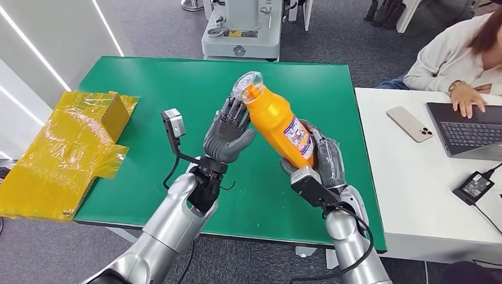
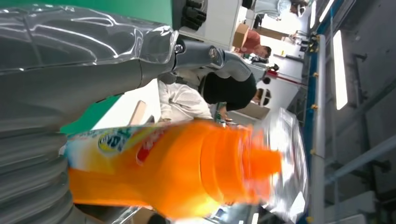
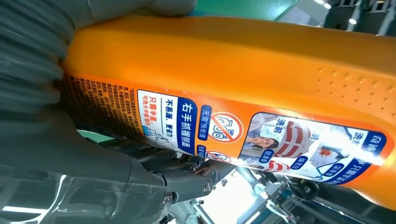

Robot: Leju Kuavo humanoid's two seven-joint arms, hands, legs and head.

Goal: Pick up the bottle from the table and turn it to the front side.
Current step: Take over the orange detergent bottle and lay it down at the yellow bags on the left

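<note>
While the right hand grips the orange bottle at frame centre, the left hand sits open beside its upper part, likely for turning.

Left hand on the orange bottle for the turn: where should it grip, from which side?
Probably the upper body just below the neck, from the robot's left. The orange bottle is tilted, cap up and away, and the right hand already wraps its lower end, so only the upper part is free. The left hand sits open beside that stretch, fingertips near the clear cap.
</note>
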